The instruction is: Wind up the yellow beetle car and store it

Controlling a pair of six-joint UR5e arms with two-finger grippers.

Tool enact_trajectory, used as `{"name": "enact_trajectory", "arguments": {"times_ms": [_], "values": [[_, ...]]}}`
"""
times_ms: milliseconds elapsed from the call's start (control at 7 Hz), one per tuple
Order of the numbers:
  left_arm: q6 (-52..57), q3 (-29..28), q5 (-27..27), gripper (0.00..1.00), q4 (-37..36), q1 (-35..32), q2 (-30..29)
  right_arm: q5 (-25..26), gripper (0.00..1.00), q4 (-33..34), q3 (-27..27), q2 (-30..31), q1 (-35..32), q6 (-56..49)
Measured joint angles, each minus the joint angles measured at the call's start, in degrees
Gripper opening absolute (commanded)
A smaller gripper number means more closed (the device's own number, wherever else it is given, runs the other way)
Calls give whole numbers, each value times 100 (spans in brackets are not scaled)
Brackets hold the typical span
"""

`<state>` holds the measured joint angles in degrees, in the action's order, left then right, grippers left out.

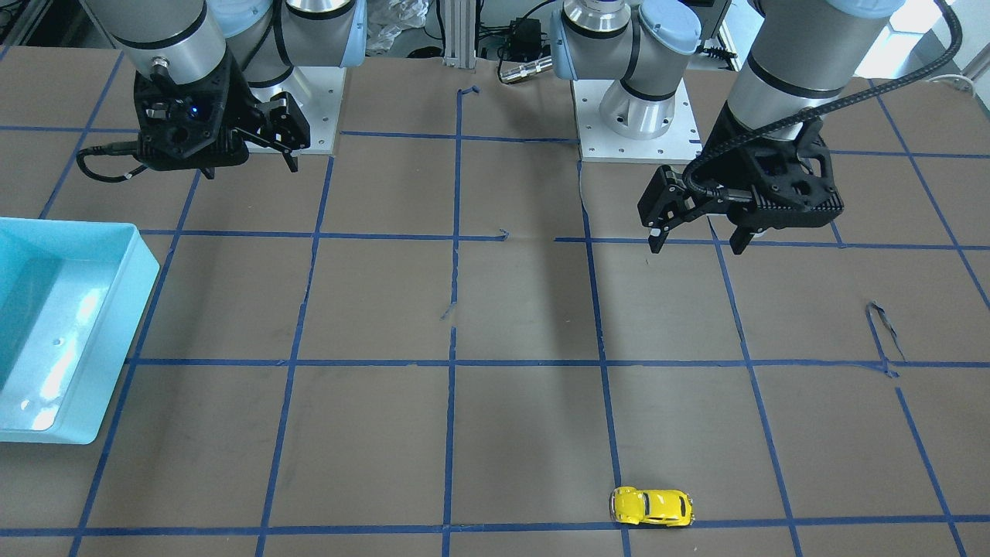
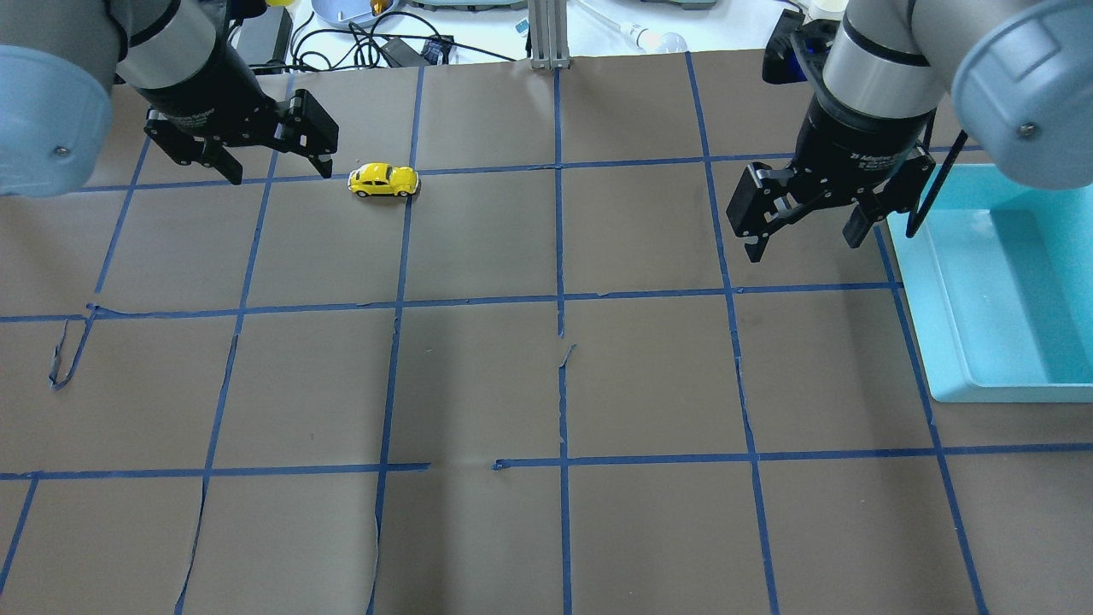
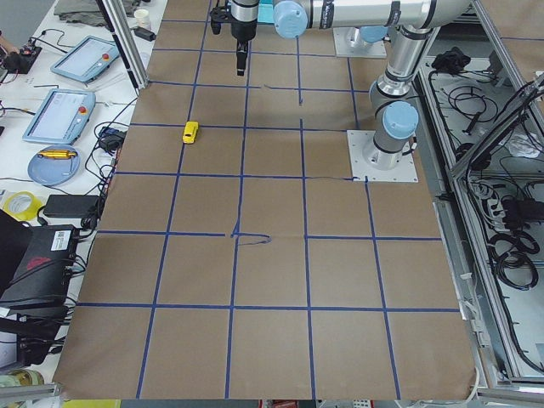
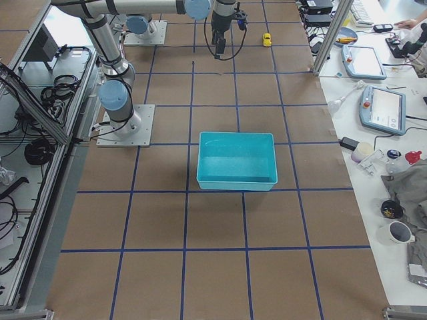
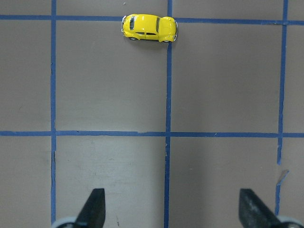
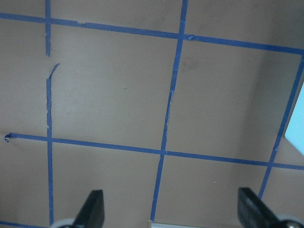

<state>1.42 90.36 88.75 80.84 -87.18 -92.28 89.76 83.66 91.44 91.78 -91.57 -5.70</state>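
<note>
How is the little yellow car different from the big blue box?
The yellow beetle car is tiny and bright yellow; the blue box is much bigger and light blue. The car is rounded with wheels; the box is a rectangular open tub. The car sits near the left gripper, the box beside the right gripper. Both rest on the brown table, and no jaws hold either.

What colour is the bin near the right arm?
The bin is light turquoise, clearest in the exterior right view.
</note>
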Motion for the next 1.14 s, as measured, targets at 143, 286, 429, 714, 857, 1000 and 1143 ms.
{"name": "enact_trajectory", "arguments": {"times_ms": [143, 286, 429, 714, 857, 1000, 1143], "values": [[-1, 17, -1, 100, 4, 0, 9, 6, 100, 98, 2, 14, 7, -2], [-2, 35, -4, 100, 6, 0, 19, 20, 100, 134, 8, 32, 14, -7], [-2, 36, -10, 100, 9, -1, 14, 23, 100, 141, 17, 58, 14, -8], [0, 37, -17, 100, 7, -4, 9, 24, 100, 131, 28, 97, 14, -3], [2, 46, -16, 100, 9, -3, 22, 27, 100, 129, 33, 100, 18, -7], [2, 47, -14, 100, 9, -3, 33, 30, 100, 126, 37, 103, 22, -24], [3, 46, -10, 100, 5, -5, 38, 34, 100, 125, 39, 103, 24, -35]]}}
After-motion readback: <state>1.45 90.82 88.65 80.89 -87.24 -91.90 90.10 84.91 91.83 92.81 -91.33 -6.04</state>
